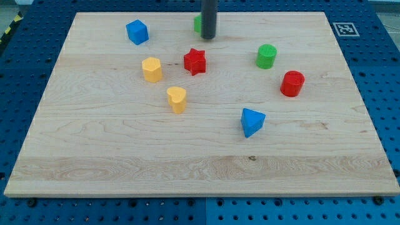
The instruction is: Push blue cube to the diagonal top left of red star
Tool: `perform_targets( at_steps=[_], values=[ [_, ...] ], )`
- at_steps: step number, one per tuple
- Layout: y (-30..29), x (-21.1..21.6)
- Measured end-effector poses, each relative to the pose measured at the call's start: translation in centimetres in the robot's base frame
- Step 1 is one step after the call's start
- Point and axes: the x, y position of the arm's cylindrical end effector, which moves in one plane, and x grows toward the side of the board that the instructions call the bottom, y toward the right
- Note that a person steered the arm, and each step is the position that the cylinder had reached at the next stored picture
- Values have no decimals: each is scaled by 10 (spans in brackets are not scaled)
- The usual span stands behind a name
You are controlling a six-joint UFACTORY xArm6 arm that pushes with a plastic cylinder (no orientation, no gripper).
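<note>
The blue cube (137,32) sits near the view's top left of the wooden board (125,156). The red star (195,61) lies right of and below it, near the board's upper middle. My tip (208,37) is the lower end of the dark rod at the view's top centre. It stands just above and slightly right of the red star, and well to the right of the blue cube. It touches neither one.
A green block (197,24) is partly hidden behind the rod. A yellow block (152,69) lies left of the star, another yellow block (177,99) below it. A green cylinder (266,56), a red cylinder (292,83) and a blue wedge-like block (252,121) are on the right.
</note>
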Motion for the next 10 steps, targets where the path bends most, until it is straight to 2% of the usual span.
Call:
perform_targets(
  at_steps=[3,5,7,8,9,10],
  values=[
    [-80,-15],
    [-106,-53],
    [-206,-69],
    [-193,-53],
    [-167,-12],
    [-164,11]
  ],
)
